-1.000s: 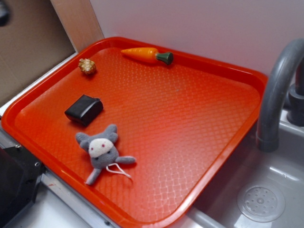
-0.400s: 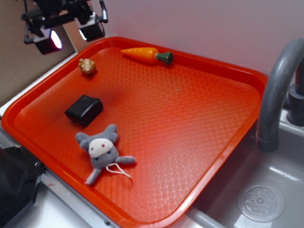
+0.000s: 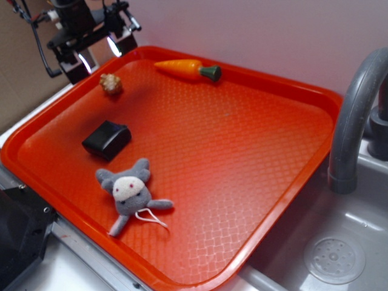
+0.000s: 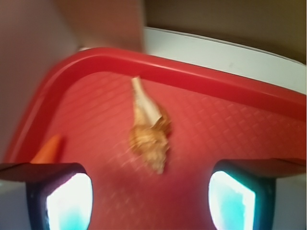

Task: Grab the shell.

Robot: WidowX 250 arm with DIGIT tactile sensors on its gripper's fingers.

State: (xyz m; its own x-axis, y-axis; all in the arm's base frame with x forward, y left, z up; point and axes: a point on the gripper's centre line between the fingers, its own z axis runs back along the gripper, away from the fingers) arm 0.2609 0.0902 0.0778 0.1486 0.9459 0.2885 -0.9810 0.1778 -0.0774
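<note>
The shell (image 3: 111, 83) is a small knobbly tan-golden lump lying near the far left corner of the red tray (image 3: 285, 182). In the wrist view the shell (image 4: 149, 132) lies on the tray floor, ahead of the jaws and centred between them. My gripper (image 3: 102, 53) hangs above the tray's back left rim, just behind and above the shell, without touching it. Its two fingers (image 4: 67, 199) stand wide apart with nothing between them, so the gripper (image 4: 149, 201) is open.
An orange carrot (image 3: 187, 70) lies at the tray's back edge. A black block (image 3: 107, 140) and a grey plush toy (image 3: 129, 191) sit on the left half. A grey faucet (image 3: 354, 109) and sink (image 3: 333, 257) stand to the right. A wall rises behind.
The gripper came into view at the upper left, then moved right and down toward the shell. The things on the tray have stayed where they were.
</note>
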